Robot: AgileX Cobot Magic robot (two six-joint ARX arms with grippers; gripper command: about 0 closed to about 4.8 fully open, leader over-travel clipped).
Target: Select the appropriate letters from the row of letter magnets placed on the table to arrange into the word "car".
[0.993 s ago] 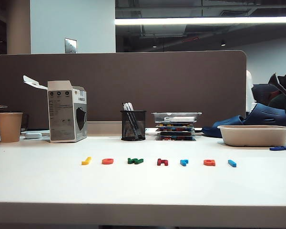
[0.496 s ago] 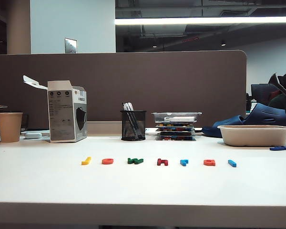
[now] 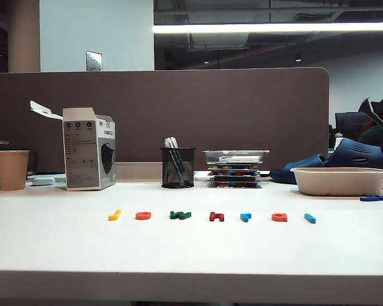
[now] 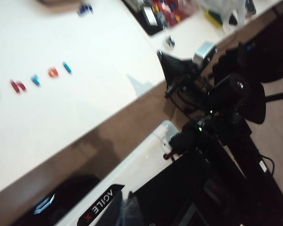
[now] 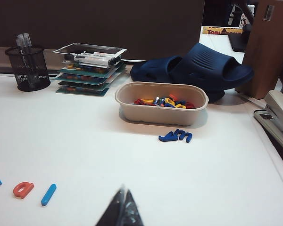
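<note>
On the wide, plain white table [image 3: 51,248], the row of seven small flat plastic letter magnets [image 3: 212,216] lies untouched and well apart from both arms, so no letter of "car" looks picked yet: the orange-red c [image 3: 143,215], orange-red a [image 3: 279,217] and light-blue hooked r [image 3: 245,217] all remain to be chosen. The exterior view shows the full row but no arm; the right wrist view adds the beige oval tray [image 5: 127,101] of spare letters and the right gripper [image 5: 122,209], fingertips pressed together on nothing, low over bare table, while the left wrist view shows the left gripper [image 4: 129,213], also closed empty, off the table's front edge.

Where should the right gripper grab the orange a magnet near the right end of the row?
The orange a lies flat on the table, so come straight down and pinch across its narrow width. Neighbours light-blue r and blue bar stand apart, leaving finger room. The right gripper is shut; open first.
</note>
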